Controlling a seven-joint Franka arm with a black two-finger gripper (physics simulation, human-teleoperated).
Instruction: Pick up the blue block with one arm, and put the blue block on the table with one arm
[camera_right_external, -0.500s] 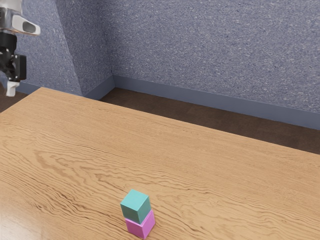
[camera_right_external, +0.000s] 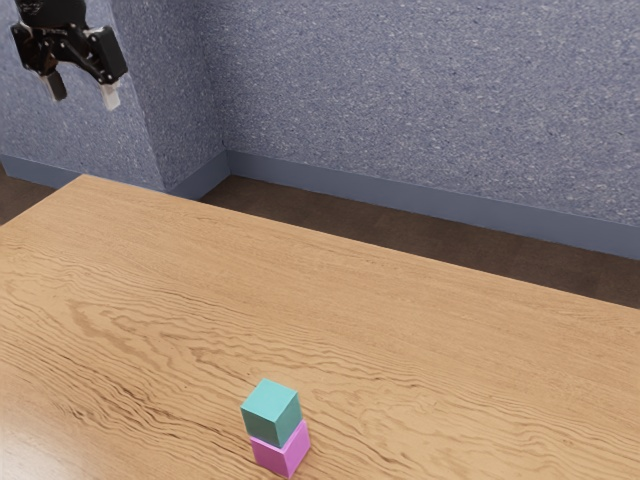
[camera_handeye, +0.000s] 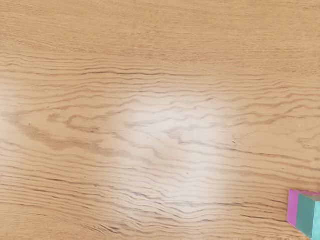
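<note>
Wood-grained tabletop (camera_right_external: 420, 340) spreads closest. Toward half past six in the exterior view, the blue block (camera_right_external: 271, 412) sits on the pink block (camera_right_external: 283, 452). Farther off, near ten o'clock, the black gripper (camera_right_external: 84, 92) hangs raised, fingers parted, unclenched. Behind, toward twelve, stands speckled blue-grey wall (camera_right_external: 400, 90).

Room, type unclear: speckled wall (camera_right_external: 420, 90), baseboard (camera_right_external: 400, 197), table (camera_right_external: 350, 300).
</note>
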